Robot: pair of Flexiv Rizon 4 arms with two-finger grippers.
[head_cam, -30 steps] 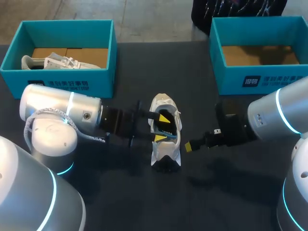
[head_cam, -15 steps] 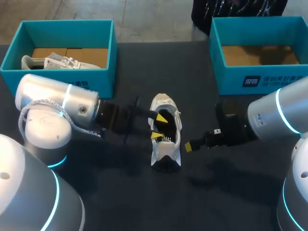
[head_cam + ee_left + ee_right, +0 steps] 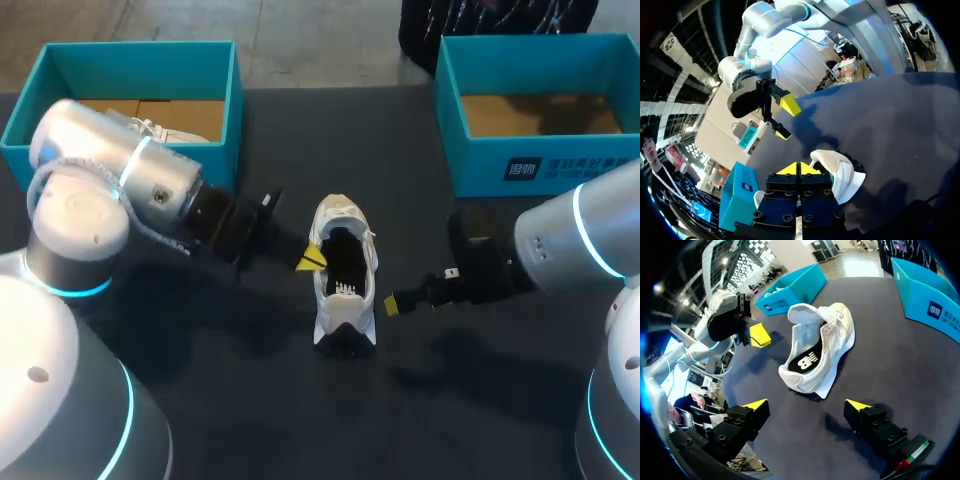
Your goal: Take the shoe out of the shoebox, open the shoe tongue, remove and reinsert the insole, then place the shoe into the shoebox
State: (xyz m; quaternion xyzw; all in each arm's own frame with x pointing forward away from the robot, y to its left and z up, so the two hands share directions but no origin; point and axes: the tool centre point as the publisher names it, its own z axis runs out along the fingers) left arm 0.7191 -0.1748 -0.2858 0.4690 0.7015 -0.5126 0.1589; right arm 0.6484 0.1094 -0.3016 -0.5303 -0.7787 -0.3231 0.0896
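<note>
A white shoe (image 3: 345, 312) lies in the middle of the dark table, its opening up and a dark insole (image 3: 343, 262) with a white mark lying inside. My left gripper (image 3: 311, 260) is shut and empty just left of the shoe, outside its opening. The left wrist view shows its tips (image 3: 799, 168) pressed together beside the shoe (image 3: 842, 172). To the right of the shoe, my right gripper (image 3: 391, 304) stands open. In its wrist view the wide-spread right gripper (image 3: 807, 405) faces the shoe (image 3: 837, 340) and insole (image 3: 802, 362) without touching them.
A teal shoebox (image 3: 215, 160) at the back left holds a second white shoe (image 3: 165, 131). Another teal shoebox (image 3: 480, 160) at the back right shows only its cardboard floor. Bare dark tabletop lies in front of the shoe.
My left gripper has pulled out of the shoe's opening toward the left and closed, and its arm has swung up toward the back. The right arm and the shoe have stayed put.
</note>
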